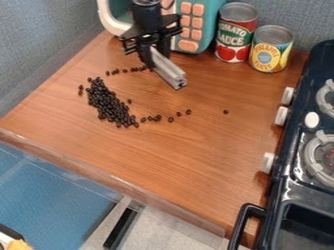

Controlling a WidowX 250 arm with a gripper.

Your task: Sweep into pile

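The black gripper [151, 59] hangs over the back of the wooden counter, shut on a grey metal bar [169, 70] that slants down to the right. Small black beans [110, 103] lie in a dense elongated heap at the left of the counter, in front and to the left of the gripper. A thin row of loose beans [116, 72] runs from behind the heap to below the gripper. More scattered beans [156, 118] trail rightward from the heap's front end, and a single bean [225, 112] lies farther right.
Behind the gripper stands a teal toy microwave [207, 24]. Beside it are a red-and-green tomato can [235, 33] and a yellow-and-blue can [270, 50]. A dark toy stove [290, 195] with white knobs borders the right side. A clear raised edge [111, 179] runs along the counter's front.
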